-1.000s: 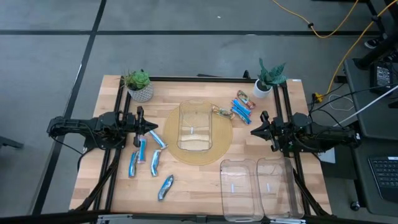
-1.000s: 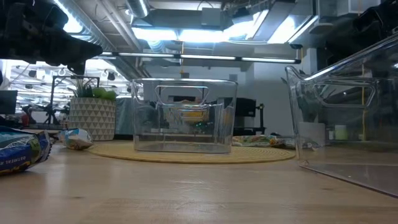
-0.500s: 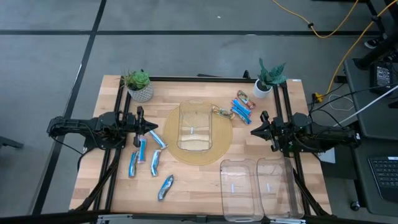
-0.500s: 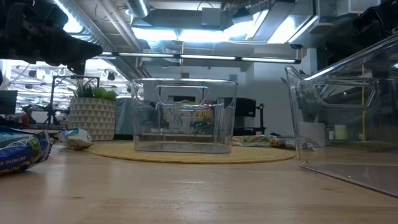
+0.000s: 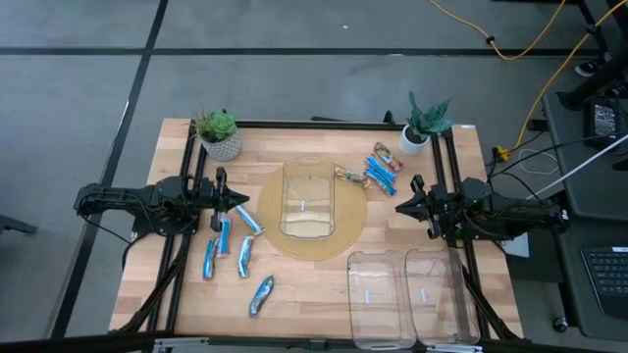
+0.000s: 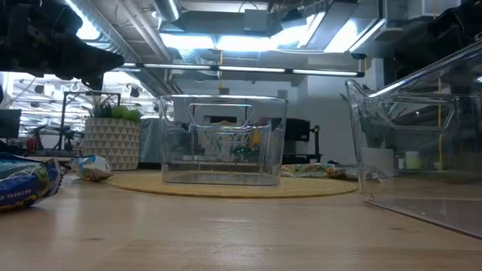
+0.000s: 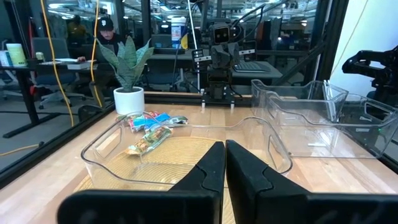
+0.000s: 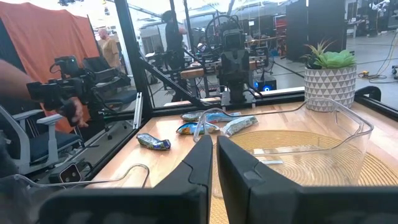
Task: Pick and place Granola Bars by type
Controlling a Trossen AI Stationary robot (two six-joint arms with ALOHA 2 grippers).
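Observation:
Several blue-and-silver granola bars (image 5: 235,250) lie flat on the table's left half, and they show in the right wrist view (image 8: 214,124). Multicoloured granola bars (image 5: 378,169) lie at the far right by a plant, one (image 5: 350,176) on the mat's edge; they show in the left wrist view (image 7: 149,127). My left gripper (image 5: 240,201) is shut and empty, above the table just left of the centre bin, over the blue bars' far end. My right gripper (image 5: 400,206) is shut and empty, right of the mat. Both point toward the centre bin.
A clear bin (image 5: 307,201) stands on a round woven mat (image 5: 348,230) at the table's centre. Two clear bins (image 5: 378,299) (image 5: 437,294) stand side by side at the near right. Potted plants stand at the far left (image 5: 218,132) and far right (image 5: 424,123). People show beyond the table.

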